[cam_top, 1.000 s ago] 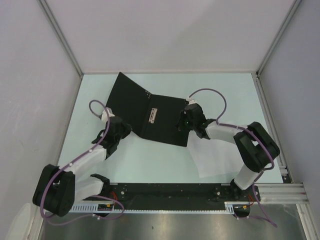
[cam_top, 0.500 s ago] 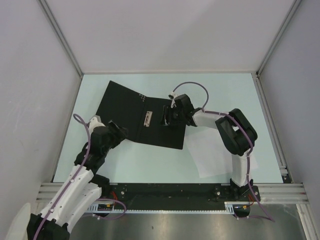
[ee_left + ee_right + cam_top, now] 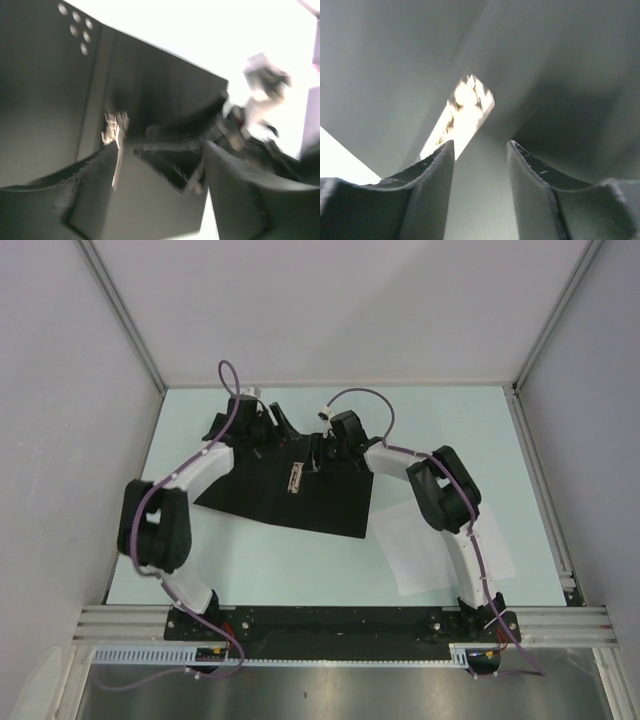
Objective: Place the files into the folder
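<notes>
The folder lay spread open, black inside up, ready for the files near-right; left gripper and right gripper hung over it, fingers spread, holding nothing

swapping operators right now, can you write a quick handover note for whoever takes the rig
Left gripper: open, holding nothing, at the far left part of the folder.
Right gripper: open, holding nothing, over the folder's middle, just beyond the clip.
Folder: lies open on the table, black inside up.
Files: white sheets flat on the table just right of the folder, partly under the right arm.
Done: the folder is open.
Left: no file is inside yet. Pick up the sheets, lay them in the folder, then probably close it.
</notes>
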Robot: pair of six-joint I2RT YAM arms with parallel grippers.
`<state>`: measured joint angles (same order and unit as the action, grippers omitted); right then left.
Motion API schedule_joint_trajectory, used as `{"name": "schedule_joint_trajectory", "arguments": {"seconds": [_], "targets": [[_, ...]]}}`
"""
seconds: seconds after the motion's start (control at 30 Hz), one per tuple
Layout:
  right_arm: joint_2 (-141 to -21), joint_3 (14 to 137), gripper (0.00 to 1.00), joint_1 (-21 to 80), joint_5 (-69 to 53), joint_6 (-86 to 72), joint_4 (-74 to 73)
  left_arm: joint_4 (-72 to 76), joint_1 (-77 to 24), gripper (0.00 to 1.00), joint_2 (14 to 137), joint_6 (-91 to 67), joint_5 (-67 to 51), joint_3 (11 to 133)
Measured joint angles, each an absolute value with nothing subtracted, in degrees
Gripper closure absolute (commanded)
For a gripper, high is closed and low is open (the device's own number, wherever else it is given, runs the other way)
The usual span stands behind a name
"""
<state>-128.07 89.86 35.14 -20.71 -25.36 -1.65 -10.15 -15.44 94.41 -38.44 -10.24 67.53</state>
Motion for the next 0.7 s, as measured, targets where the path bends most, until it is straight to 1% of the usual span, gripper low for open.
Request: {"name": "schedule_joint_trajectory", "arguments": {"seconds": [0.03,0.17,0.2,0.23,0.3,0.33,0.47,0.57,0.7], "targets": [[-129.47,91.94,0.59,35.20,-20.78,-25.41,-1.96,-9.19,-14.81,0.45,97.56,-38.46,-11.11,69.12],[-133.80,97.97,0.66,35.90,-20.75,-26.35,-2.39,-7.29,-11.97,0.57,107.44,-38.52,-12.86,69.82],[-134.50,98.78,0.67,35.97,-21.04,-26.61,-2.31,-6.94,-11.53,0.61,108.40,-38.57,-12.75,68.64],[-134.85,99.31,0.70,36.01,-21.10,-26.94,-2.35,-6.85,-11.29,0.63,108.55,-38.63,-12.56,67.22],[-135.48,99.92,0.71,36.05,-21.32,-27.42,-2.24,-5.82,-11.18,0.69,107.96,-39.27,-11.77,63.13],[-135.70,100.12,0.73,36.03,-21.63,-27.83,-2.22,-4.34,-11.35,0.70,107.33,-39.72,-11.86,61.47],[-137.19,101.49,0.74,35.64,-23.38,-29.61,-1.72,-1.83,-13.08,0.72,105.14,-41.06,-10.44,57.56],[-138.67,103.07,0.74,35.33,-25.23,-31.40,-0.99,2.13,-14.20,0.76,104.14,-42.96,-10.17,54.65],[-141.29,106.83,0.73,35.27,-27.51,-32.62,-1.13,8.56,-14.76,0.74,101.47,-46.24,-8.84,48.80]]}}
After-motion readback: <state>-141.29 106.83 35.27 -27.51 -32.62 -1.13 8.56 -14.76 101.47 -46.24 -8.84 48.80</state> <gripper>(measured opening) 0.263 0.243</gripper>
